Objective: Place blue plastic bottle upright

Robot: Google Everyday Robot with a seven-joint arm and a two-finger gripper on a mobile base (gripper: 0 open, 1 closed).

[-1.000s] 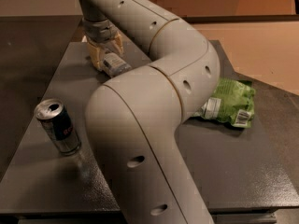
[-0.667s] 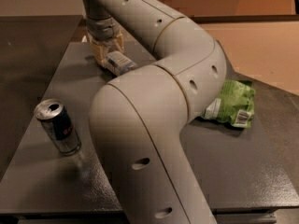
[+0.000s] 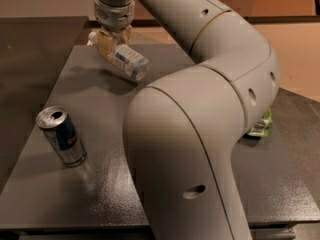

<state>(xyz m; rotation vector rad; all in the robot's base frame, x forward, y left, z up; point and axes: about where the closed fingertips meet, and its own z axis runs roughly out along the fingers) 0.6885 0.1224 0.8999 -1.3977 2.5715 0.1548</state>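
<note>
- Table (image 3: 100,109): dark grey speckled top, fills lower and left frame.
- Arm (image 3: 200,134): pale grey, bent, runs from bottom centre through elbow at right up to top centre; hides much of table.
- Gripper (image 3: 113,48): upper left of centre, points down, fingers pinched on bottle near cap end.
- Bottle (image 3: 129,63): upper left of centre, tilted, base toward lower right, above table, shadow beneath.
- Can (image 3: 62,137): lower left, upright on table, top opened.
- Green packet (image 3: 262,124): right edge, mostly behind arm.

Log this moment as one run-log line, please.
gripper: far table end, jaws shut on blue plastic bottle | bottle: tilted, not upright | can: upright, apart
</note>
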